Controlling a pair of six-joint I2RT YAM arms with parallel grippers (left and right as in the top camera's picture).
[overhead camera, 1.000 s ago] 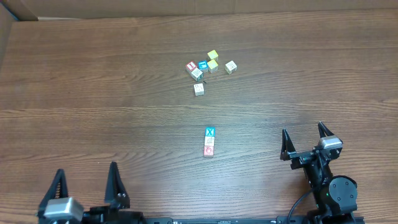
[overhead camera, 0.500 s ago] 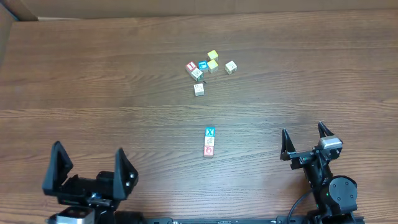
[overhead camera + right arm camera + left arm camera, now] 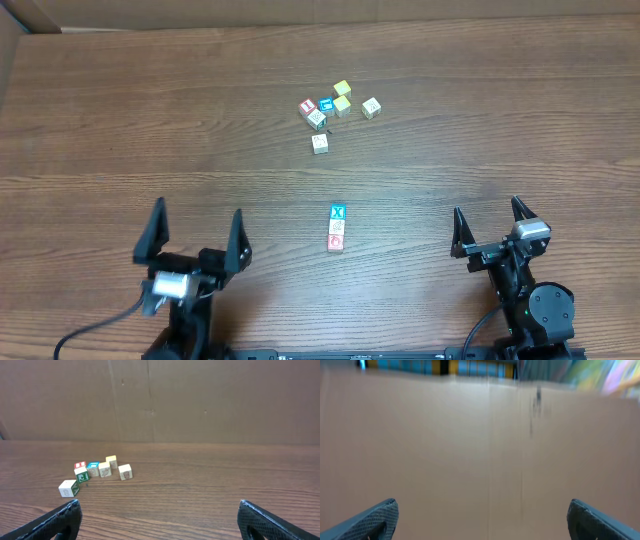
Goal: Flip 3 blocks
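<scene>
table [image 3: 120, 130]: wood, spreading under both arms
blocks [image 3: 337, 228]: sitting touching, centre row
left gripper [image 3: 198, 209], right gripper [image 3: 486, 207]: gaping wide, empty
risk: pinching one, nudging neighbours

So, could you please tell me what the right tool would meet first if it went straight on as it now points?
Likely nothing on the table: the right tool faces bare wood, the cluster of blocks sits to its left, so probably the cardboard wall.

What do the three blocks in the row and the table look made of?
Three blocks: probably wood, with pale faces and painted or printed teal and red marks. Table: brown wood grain with a matte look; possibly laminate, cannot tell.
</scene>
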